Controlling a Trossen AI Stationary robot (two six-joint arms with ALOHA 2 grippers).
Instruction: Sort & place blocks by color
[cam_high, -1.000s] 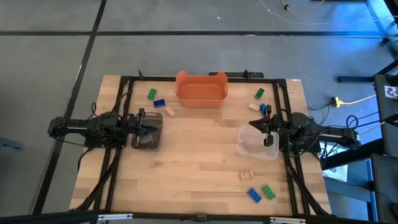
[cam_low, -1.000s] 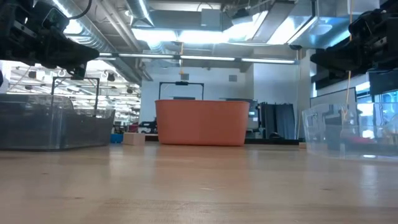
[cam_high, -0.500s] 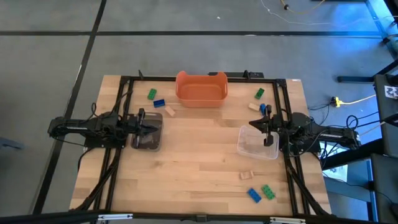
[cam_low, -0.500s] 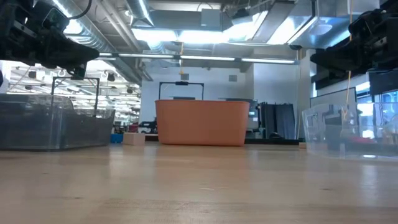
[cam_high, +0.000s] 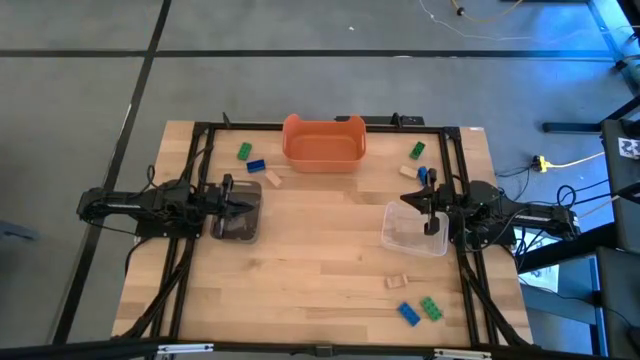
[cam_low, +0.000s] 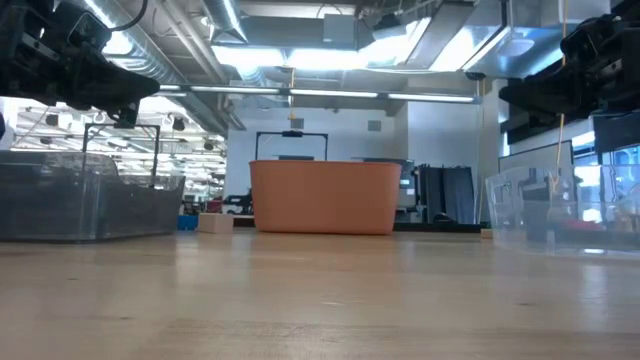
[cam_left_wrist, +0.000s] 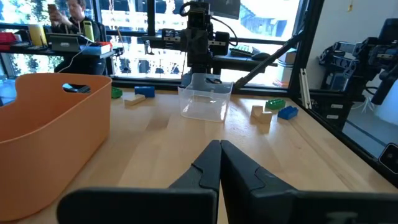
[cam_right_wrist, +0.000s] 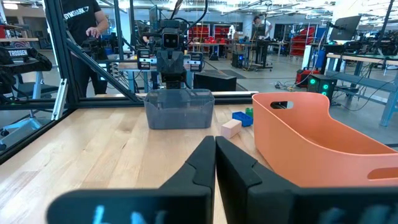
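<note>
High view: the blocks (cam_high: 249, 158) are seen scattered beside the orange tub (cam_high: 322, 142) and near the front right corner. Left gripper (cam_high: 243, 208) is held pressed together over the dark container (cam_high: 237, 228), right gripper (cam_high: 412, 200) likewise by the clear container (cam_high: 412, 234). "TROSSEN" is read in the right wrist view.

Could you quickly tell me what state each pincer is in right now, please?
Left pincer: closed, holding nothing, above the dark container.
Right pincer: closed, holding nothing, above the clear container.
</note>
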